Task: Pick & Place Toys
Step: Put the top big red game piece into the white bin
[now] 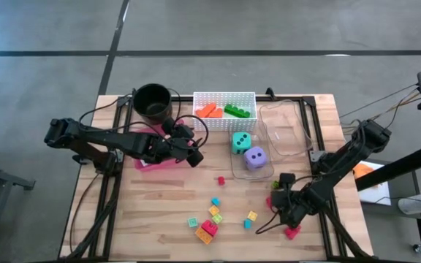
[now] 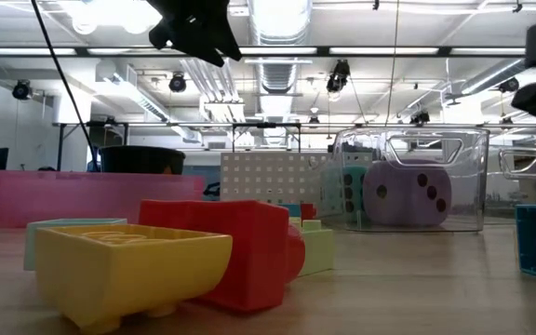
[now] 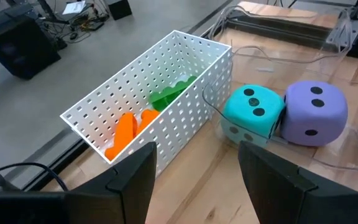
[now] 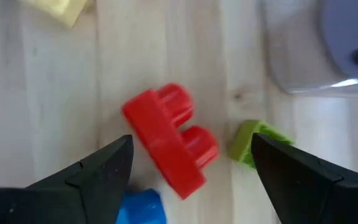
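Orange and green blocks binned, many still loose

Orange block [image 1: 209,110] and green block [image 1: 236,111] lie in the basket [image 1: 225,96]. Lower centre, loose blocks [image 1: 209,223] remain on the desk [image 1: 159,212]. Right tool [image 4: 191,165], open and empty, hovers over a red block [image 4: 169,140]. Left tool [image 3: 194,177], part open, holds nothing.

blue block [image 4: 143,209] cut off; purple die [image 4: 352,37] half out of frame

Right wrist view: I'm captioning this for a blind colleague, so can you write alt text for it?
A red block lies on the wooden table, centred between the right gripper's open dark fingers. A small green block sits beside it, a blue block shows at the frame's edge, and a purple die in a clear container lies farther off.
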You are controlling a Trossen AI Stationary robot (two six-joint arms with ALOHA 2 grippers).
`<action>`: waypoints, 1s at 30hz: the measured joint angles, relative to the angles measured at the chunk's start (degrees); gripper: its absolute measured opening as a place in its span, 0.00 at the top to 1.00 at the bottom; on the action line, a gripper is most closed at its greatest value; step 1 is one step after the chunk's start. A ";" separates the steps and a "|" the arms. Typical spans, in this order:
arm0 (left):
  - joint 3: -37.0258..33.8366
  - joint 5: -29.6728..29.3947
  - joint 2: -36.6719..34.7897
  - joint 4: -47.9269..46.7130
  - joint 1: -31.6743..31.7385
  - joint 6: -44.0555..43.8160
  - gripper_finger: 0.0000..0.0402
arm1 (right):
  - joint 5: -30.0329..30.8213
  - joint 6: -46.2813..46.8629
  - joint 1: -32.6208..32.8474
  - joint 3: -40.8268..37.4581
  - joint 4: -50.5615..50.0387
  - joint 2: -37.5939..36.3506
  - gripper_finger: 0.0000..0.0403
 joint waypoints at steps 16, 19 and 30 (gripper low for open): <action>0.00 0.00 0.00 0.00 -0.02 -4.06 0.43 | -1.18 -7.11 0.02 -7.55 11.75 0.00 0.44; 0.00 0.00 0.00 0.00 -0.02 -5.28 0.43 | -1.18 -7.00 0.03 -8.38 12.00 0.00 0.48; 0.00 0.00 0.00 0.00 -0.02 -6.05 0.43 | -0.64 -7.02 0.05 -8.81 12.84 -0.09 0.61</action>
